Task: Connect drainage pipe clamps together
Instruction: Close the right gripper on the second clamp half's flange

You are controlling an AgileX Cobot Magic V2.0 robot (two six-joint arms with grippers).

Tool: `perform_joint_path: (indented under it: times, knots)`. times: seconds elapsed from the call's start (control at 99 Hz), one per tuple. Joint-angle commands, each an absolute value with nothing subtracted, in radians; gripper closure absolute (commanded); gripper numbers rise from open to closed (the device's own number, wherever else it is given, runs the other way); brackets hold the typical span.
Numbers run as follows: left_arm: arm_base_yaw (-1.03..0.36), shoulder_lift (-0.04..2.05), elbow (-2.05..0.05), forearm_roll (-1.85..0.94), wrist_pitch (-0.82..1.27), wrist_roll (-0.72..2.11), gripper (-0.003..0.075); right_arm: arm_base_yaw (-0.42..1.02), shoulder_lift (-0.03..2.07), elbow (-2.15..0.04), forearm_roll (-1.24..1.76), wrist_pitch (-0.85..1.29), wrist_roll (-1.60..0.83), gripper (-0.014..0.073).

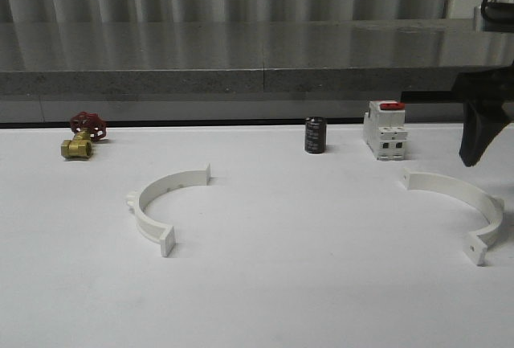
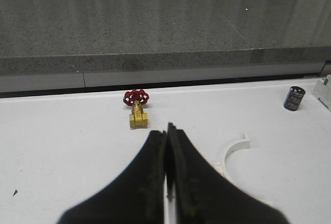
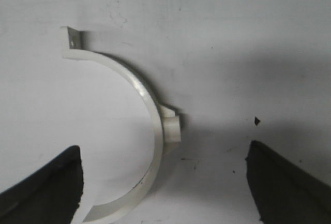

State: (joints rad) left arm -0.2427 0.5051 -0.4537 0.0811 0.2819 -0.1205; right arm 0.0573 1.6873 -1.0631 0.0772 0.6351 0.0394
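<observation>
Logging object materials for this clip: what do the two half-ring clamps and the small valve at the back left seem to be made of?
Left clamp half and right clamp half: apparently molded white plastic, with uniform color, a slight sheen and thin flat tabs. Valve: body looks like brass, yellow and metallic; the red handwheel is probably painted metal, though plastic cannot be excluded.

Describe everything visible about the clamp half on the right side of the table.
The right clamp half is a white, plastic-looking semicircular band lying flat on the white table, its open side facing the left clamp half, well apart from it. Each end has a flat tab; the right wrist view shows a hole in one tab and a small boxy ear on the outer curve. Nothing touches it: the right gripper hovers above, jaws open wide on either side of the arc.
</observation>
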Motion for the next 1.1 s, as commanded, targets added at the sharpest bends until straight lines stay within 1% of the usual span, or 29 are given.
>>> perform_joint_path:
  times: [0.0, 0.333, 0.667, 0.727, 0.798, 0.869, 0.919, 0.939, 0.99, 1.061, 1.091]
  knots:
    - [-0.241, 0.507, -0.480, 0.083, 0.203, -0.122, 0.0741, 0.061, 1.691, -1.107, 0.083, 0.601, 0.000, -0.0041]
    - [-0.241, 0.507, -0.480, 0.083, 0.203, -0.122, 0.0741, 0.061, 1.790, -1.111, 0.083, 0.569, 0.000, -0.0041]
    - [-0.241, 0.507, -0.480, 0.083, 0.203, -0.122, 0.0741, 0.061, 1.815, -1.116, 0.083, 0.567, 0.000, -0.0041]
    - [-0.241, 0.507, -0.480, 0.083, 0.203, -0.122, 0.0741, 0.061, 1.815, -1.116, 0.083, 0.569, 0.000, -0.0028]
    - [-0.241, 0.507, -0.480, 0.083, 0.203, -0.122, 0.0741, 0.061, 1.815, -1.116, 0.083, 0.572, 0.000, 0.0039]
    - [-0.241, 0.507, -0.480, 0.083, 0.203, -0.122, 0.0741, 0.061, 1.815, -1.116, 0.083, 0.575, 0.000, 0.0149]
    - [-0.241, 0.507, -0.480, 0.083, 0.203, -0.122, 0.0741, 0.061, 1.815, -1.116, 0.083, 0.577, 0.000, 0.0254]
    - [-0.241, 0.507, -0.480, 0.083, 0.203, -0.122, 0.0741, 0.061, 1.815, -1.116, 0.083, 0.579, 0.000, 0.0280]
    - [-0.241, 0.507, -0.480, 0.083, 0.203, -0.122, 0.0741, 0.061, 1.815, -1.116, 0.083, 0.581, 0.000, 0.0378]
    - [-0.241, 0.507, -0.480, 0.083, 0.203, -0.122, 0.0741, 0.061, 1.815, -1.116, 0.083, 0.579, 0.000, 0.0470]
    - [-0.241, 0.507, -0.480, 0.083, 0.203, -0.122, 0.0741, 0.061, 1.815, -1.116, 0.083, 0.577, 0.000, 0.0496]
